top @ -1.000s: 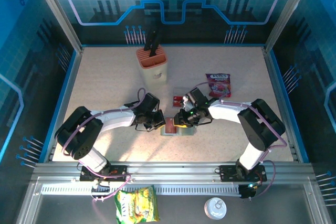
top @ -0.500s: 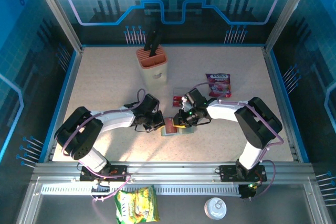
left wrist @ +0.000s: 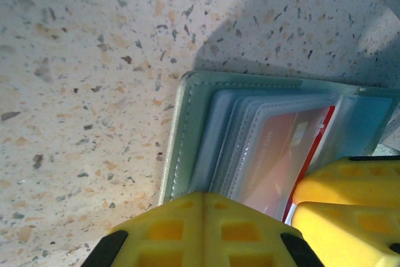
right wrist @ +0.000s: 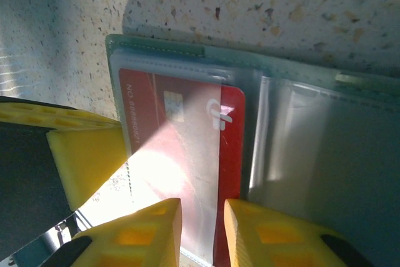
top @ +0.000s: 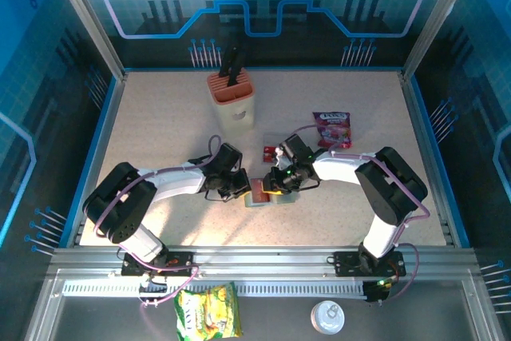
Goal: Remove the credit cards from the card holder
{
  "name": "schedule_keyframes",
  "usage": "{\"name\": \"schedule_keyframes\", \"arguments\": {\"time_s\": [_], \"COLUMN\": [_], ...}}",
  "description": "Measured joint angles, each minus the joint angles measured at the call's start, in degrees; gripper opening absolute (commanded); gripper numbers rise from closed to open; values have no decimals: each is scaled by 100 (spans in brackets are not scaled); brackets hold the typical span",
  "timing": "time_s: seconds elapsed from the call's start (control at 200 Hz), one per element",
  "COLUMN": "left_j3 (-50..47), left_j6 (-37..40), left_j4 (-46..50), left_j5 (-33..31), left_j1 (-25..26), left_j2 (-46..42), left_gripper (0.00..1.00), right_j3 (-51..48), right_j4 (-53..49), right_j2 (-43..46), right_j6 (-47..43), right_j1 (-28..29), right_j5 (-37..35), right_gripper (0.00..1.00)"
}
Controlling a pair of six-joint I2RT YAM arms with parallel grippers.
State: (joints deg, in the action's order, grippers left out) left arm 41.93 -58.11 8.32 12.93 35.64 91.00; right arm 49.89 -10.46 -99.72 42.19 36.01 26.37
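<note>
The card holder is laid open on the worktop between the left end effector and right end effector; a knife block is set behind, a snack packet right-rear

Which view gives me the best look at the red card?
Right wrist: the red card shows its face, chip and logo clearly inside the holder. Left wrist sees it dimly through sleeves; top external, as a small red patch.

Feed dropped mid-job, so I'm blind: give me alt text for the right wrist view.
A red credit card lies in a clear sleeve of the open card holder on the speckled table. The right hand, yellow fingers slightly apart, is at the card's lower edge; the left hand sits beside the holder's left edge.
</note>
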Motion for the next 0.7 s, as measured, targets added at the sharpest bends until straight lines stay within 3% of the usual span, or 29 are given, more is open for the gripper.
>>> {"name": "schedule_keyframes", "arguments": {"time_s": [0.7], "left_j3": [304], "left_j6": [186], "left_j4": [291], "left_j5": [-63], "left_j1": [0], "left_j2": [170], "left_gripper": [0], "right_j3": [122], "right_j4": [-579], "right_j2": [529], "right_j6": [-129], "right_j1": [4], "right_j5": [-387], "right_gripper": [27]}}
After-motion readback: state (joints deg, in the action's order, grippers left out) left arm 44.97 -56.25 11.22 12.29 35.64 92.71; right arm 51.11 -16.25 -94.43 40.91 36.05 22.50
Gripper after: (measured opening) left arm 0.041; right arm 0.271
